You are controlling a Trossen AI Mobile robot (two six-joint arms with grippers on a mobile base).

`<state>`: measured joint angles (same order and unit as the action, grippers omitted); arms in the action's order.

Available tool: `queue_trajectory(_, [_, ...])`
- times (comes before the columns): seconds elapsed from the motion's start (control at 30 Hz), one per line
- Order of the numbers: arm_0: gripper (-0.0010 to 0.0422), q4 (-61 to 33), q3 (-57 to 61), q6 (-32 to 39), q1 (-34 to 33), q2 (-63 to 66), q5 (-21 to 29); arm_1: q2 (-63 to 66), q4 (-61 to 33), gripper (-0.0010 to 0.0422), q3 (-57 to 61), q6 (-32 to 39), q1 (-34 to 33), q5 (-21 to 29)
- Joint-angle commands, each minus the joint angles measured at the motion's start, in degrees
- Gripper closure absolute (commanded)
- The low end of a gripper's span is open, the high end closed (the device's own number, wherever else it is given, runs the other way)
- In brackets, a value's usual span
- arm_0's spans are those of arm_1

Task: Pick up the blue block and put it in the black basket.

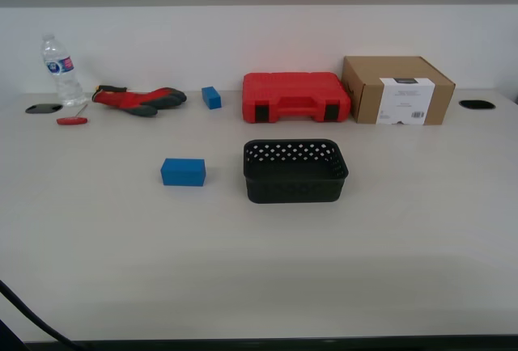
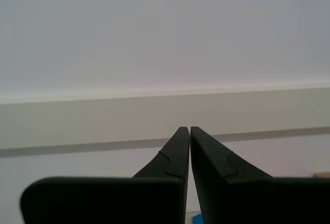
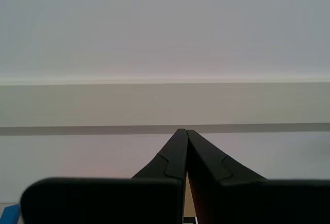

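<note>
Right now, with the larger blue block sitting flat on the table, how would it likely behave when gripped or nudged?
The blue block looks rigid, with crisp edges, so it probably won't deform in a grip. Its plain matte faces suggest it won't be slippery. Resting on a broad flat face on the table, it should slide rather than roll or tip.

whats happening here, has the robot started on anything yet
Nothing is being handled. The blue block sits on the table beside the black basket, apart from it, and the basket looks empty. My first gripper and second gripper are both shut on nothing, pointing toward the wall; neither arm shows in the exterior view.
</note>
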<state>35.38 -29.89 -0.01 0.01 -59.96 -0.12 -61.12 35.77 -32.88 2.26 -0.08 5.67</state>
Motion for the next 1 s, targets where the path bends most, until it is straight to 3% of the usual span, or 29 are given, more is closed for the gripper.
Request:
queue_trajectory(0.03, [0.0413, 0.15, -0.07, 0.00, 0.00, -0.02, -0.02, -2.40, -2.43, 0.0413, -1.73, 4.81, -0.17, 14.75])
queue_trajectory(0.1, [0.0413, 0.17, -0.07, 0.00, -0.02, -0.02, 0.00, -4.37, -7.39, 0.0413, -2.75, 10.69, -0.87, 21.22])
queue_trajectory(0.27, [0.0413, 0.15, -0.07, 0.00, -0.02, -0.02, -0.02, -12.09, -23.06, 0.0413, -3.69, 30.91, -4.31, 21.73])
queue_trajectory(0.47, [0.0413, 0.09, -0.07, 0.00, -0.02, -0.02, 0.00, -24.59, -26.34, 0.0413, -3.80, 31.43, -5.88, 21.05])
queue_trajectory(0.6, [0.0413, 0.09, -0.07, 0.00, 0.00, -0.02, 0.00, -34.40, -29.83, 0.0413, -4.63, 34.29, -6.43, 13.53])
queue_trajectory(0.77, [0.0413, 0.13, -0.07, 0.00, 0.00, -0.02, 0.00, -44.15, -34.82, 0.0413, -7.74, 34.62, -8.57, 7.76])
queue_trajectory(0.9, [0.0413, 0.13, -0.07, 0.00, 0.00, -0.02, 0.00, -47.41, -42.77, 0.0410, -12.07, 35.87, -11.61, 6.49])
queue_trajectory(1.0, [0.0413, 0.11, -0.07, 0.00, 0.00, -0.02, 0.00, -47.41, -47.34, 0.0383, -14.99, 37.64, -12.87, 5.16])
